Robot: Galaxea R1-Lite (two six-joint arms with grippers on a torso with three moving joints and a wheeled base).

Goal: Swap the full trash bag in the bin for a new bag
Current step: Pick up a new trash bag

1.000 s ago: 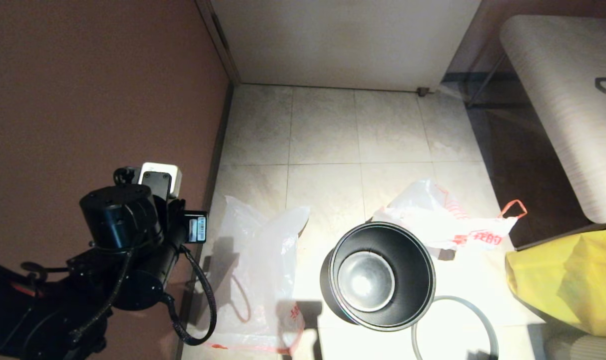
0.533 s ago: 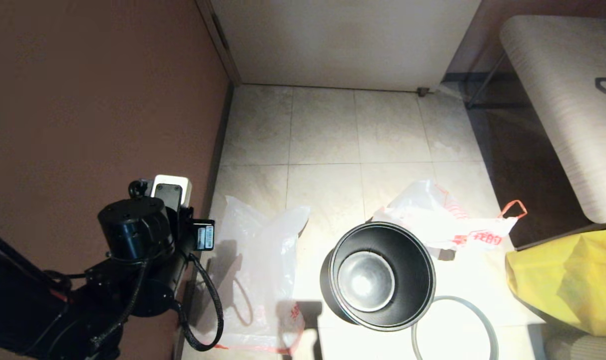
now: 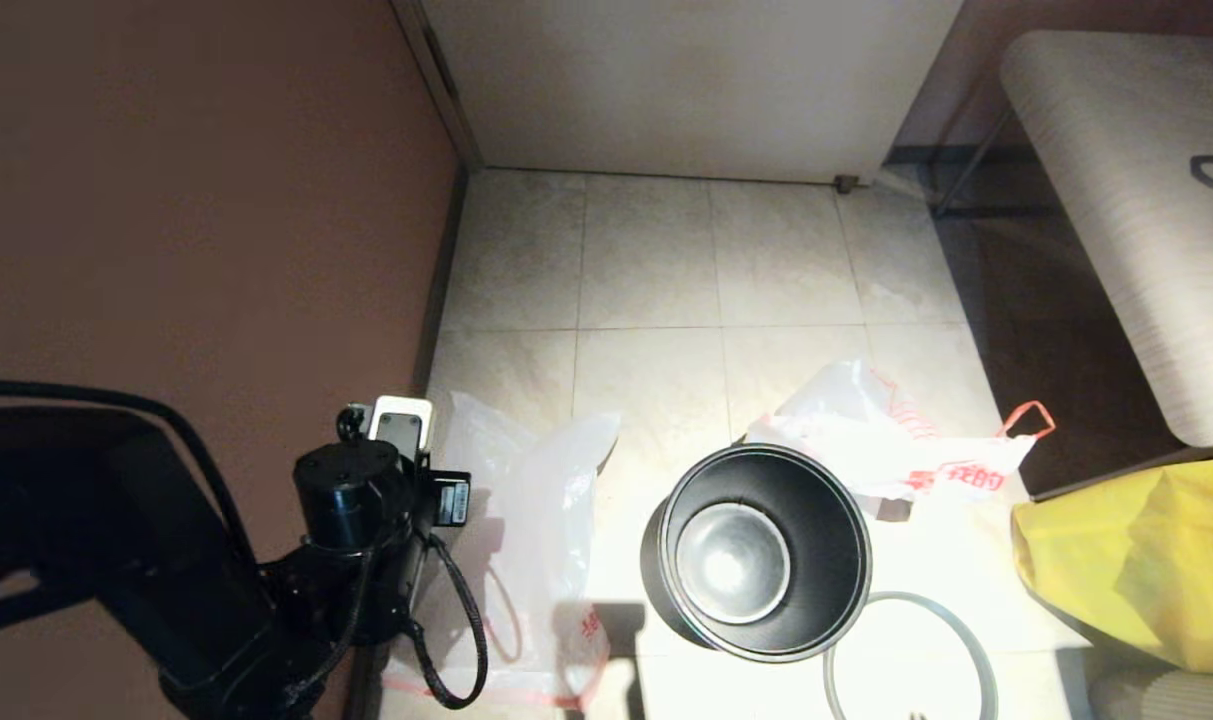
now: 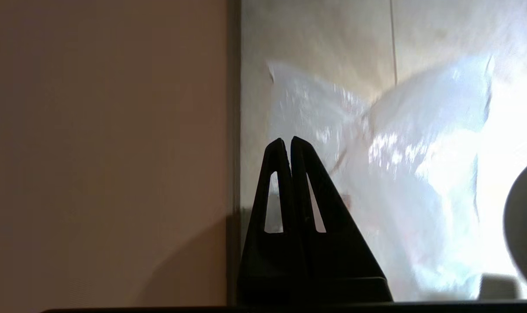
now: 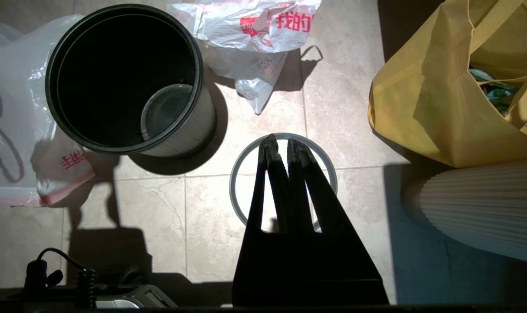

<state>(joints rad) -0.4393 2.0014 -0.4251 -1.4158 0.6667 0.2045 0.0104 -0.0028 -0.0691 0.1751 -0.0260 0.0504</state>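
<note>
The black round bin stands between a limp flat translucent bag on its left and a crumpled red-printed bag behind-right; the grey hoop lies in front-right of it.

Harsh floor glare, hard shadows

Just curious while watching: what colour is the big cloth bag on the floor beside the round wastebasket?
Yellow. The big yellow cloth bag shows best in the right wrist view.

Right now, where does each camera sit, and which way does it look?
Head view: high, looking down at the bin; left arm shows.
Left wrist view: behind the shut left gripper, facing the limp white bag by the wall.
Right wrist view: behind the shut right gripper, above the grey hoop.
All share the bin.
</note>
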